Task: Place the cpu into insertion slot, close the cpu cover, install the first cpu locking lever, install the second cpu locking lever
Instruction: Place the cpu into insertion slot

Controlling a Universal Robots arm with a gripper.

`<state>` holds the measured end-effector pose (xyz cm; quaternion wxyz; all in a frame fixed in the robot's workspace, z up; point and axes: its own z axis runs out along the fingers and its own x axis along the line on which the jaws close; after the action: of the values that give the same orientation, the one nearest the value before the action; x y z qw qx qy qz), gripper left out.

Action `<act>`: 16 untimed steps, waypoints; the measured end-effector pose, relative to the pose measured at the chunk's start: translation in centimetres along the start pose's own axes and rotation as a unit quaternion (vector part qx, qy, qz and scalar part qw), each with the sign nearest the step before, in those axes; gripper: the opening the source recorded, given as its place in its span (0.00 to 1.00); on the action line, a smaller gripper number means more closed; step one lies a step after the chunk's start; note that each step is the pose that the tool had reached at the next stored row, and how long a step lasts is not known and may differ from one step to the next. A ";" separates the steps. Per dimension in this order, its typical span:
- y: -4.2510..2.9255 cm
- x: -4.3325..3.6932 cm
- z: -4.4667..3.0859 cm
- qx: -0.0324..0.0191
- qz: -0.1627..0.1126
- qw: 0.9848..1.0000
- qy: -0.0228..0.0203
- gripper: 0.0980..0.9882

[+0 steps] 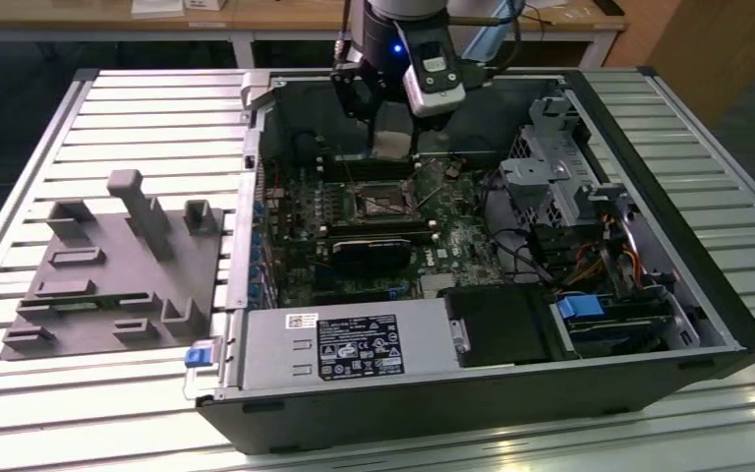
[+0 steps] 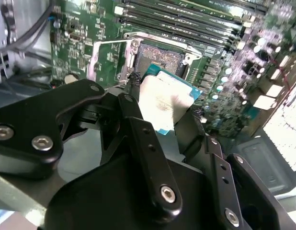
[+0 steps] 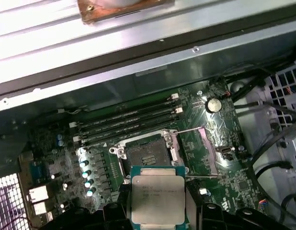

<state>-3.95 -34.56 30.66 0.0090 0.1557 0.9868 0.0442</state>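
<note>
First step in hand: the gripper [image 1: 388,146] pinches the cpu [image 3: 157,195] by its edges, just above the insertion slot [image 3: 147,154]. The cpu cover [image 2: 114,42] stands open. Seating calls for squaring the chip to the socket.

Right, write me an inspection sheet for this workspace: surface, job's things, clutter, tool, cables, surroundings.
Surface: slatted metal table carrying an open computer case.
Job's things: cpu held above the insertion slot, not yet seated; cpu cover swung open beside the slot.
Clutter: grey fixture block on the table, at the exterior view's left of the case.
Tool: tool shut on the cpu, over the motherboard.
Cables: black and coloured cables inside the case, at the exterior view's right.
Surroundings: wooden desk behind the table.
</note>
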 end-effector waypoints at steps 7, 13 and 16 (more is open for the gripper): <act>-0.04 0.00 0.42 0.000 0.063 0.998 -0.006 0.49; -0.08 0.00 0.84 0.001 0.118 0.993 -0.011 0.49; -0.10 0.00 1.06 0.001 0.144 0.989 -0.013 0.49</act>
<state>-3.95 -34.57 29.59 0.0153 0.2968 0.9539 0.0423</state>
